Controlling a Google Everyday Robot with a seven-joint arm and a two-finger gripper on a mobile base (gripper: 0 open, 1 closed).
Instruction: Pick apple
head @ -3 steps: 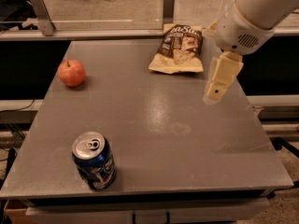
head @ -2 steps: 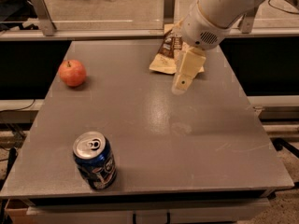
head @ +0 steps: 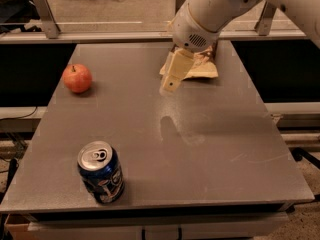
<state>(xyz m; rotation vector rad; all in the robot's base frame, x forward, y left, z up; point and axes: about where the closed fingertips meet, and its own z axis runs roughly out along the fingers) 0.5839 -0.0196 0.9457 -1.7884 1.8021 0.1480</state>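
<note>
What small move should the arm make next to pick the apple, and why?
Probably a sideways move carrying the gripper toward the apple, at picture left. The gripper hangs above the table just in front of the chip bag, well apart from the apple, which sits alone near the left edge. The blue can stands at the front, off that path.

The arm [head: 215, 6] is a chunky white tube with a smooth plastic shell, rounded like a fat sausage, and a thin seam rings it near the wrist. There's a little patch of slanted vent slits [head: 196, 41] on the wrist end. The gripper [head: 169, 87] is a blocky cream-yellow piece, duller than the arm, over the far part of the grey table [head: 210, 154].
</note>
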